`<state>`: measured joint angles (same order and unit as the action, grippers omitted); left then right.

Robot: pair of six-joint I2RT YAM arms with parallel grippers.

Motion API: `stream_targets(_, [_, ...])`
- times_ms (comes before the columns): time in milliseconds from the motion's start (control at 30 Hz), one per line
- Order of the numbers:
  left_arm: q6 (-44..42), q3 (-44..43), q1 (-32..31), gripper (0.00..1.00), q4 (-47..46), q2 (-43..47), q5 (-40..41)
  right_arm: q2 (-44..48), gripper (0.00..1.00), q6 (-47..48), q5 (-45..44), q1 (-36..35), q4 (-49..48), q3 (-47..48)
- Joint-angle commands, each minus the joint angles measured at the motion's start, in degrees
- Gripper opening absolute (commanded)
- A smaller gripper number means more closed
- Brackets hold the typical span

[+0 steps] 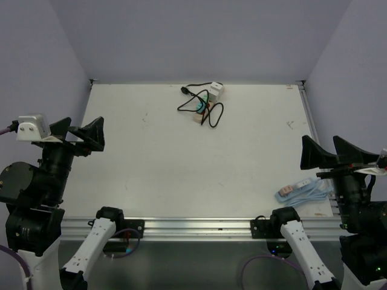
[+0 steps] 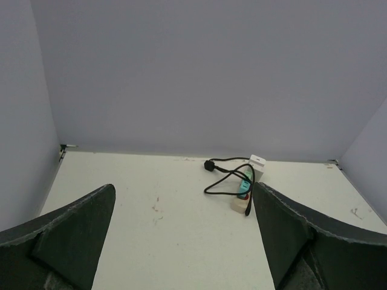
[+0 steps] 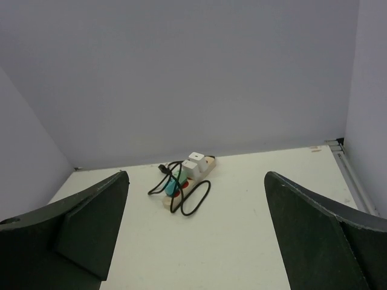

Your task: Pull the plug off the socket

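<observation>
The socket, a long cream power strip (image 1: 204,112), lies at the far middle of the table. It carries two white adapters (image 1: 216,90) and a teal plug (image 1: 201,105). Its thin black cord (image 1: 215,116) loops beside it and ends in a black plug (image 1: 186,91). It also shows in the left wrist view (image 2: 238,206) and the right wrist view (image 3: 167,203), with the teal plug (image 3: 170,186) upright in it. My left gripper (image 1: 81,130) is open and empty at the near left. My right gripper (image 1: 328,151) is open and empty at the near right. Both are far from the strip.
A light blue power strip (image 1: 299,190) with its blue cord lies at the near right, beside my right arm. Grey walls stand close on the left, back and right. A metal rail (image 1: 193,226) runs along the near edge.
</observation>
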<state>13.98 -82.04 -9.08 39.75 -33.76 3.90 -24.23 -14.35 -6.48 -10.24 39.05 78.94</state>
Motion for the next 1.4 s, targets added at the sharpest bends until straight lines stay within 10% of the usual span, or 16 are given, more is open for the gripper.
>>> stream_targets(0, [0.44,0.30,-0.23,1.00,-1.51,0.27,0.49,0.41,0.99,0.02,-0.81,-0.31,-0.64,-0.45])
stream_targets(567, [0.35,8.03,-0.23,1.00,-4.41,0.62,0.58,-3.44,0.99,-5.95,-4.24,-0.31,2.26,-7.56])
stream_targets(1367, [2.63,32.19,-0.23,0.99,-12.24,0.54,-3.64,-29.64,0.99,-40.85,-28.26,8.29,26.53,-32.86])
